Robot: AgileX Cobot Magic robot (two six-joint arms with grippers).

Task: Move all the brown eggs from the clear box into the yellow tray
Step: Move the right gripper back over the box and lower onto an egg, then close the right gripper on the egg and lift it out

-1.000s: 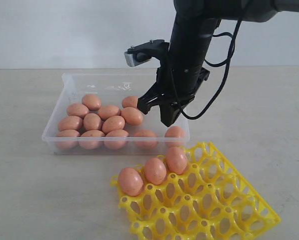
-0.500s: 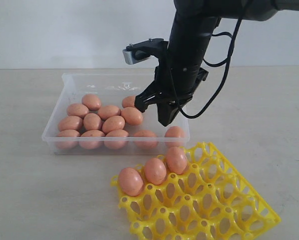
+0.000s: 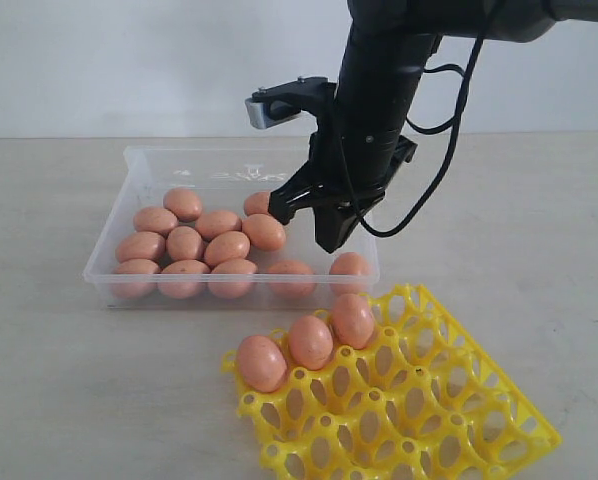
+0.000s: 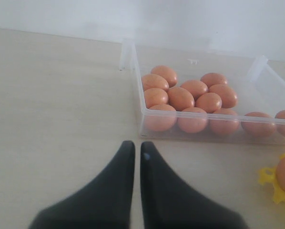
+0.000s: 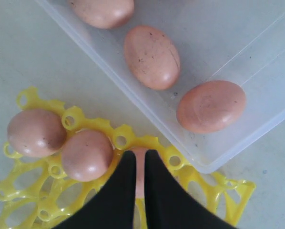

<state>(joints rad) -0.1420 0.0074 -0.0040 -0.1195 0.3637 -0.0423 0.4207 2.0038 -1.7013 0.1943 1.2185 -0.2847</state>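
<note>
1. Hovering over the near right corner of the clear box [image 3: 209,150], the right gripper [image 3: 331,238] has its jaws pressed together with nothing between them. The left gripper [image 4: 135,145] is closed and empty too, parked over bare table beside the box.
2. Most of the brown eggs [image 3: 226,247] sit in the box. Three are in the yellow tray [image 3: 449,400], along the row facing the box.
3. My take: spread the jaws before dropping. Go for the loner egg [image 3: 351,267] by that corner, straddle its narrow waist, squeeze gently, then lift clear of the rim.
4. Hard to tell:
   - The arm blocks part of the box, so any egg count is a guess.
   - The tray runs off the bottom edge of the exterior view.
   - In the right wrist view, the third tray egg hides mostly behind the fingers.
</note>
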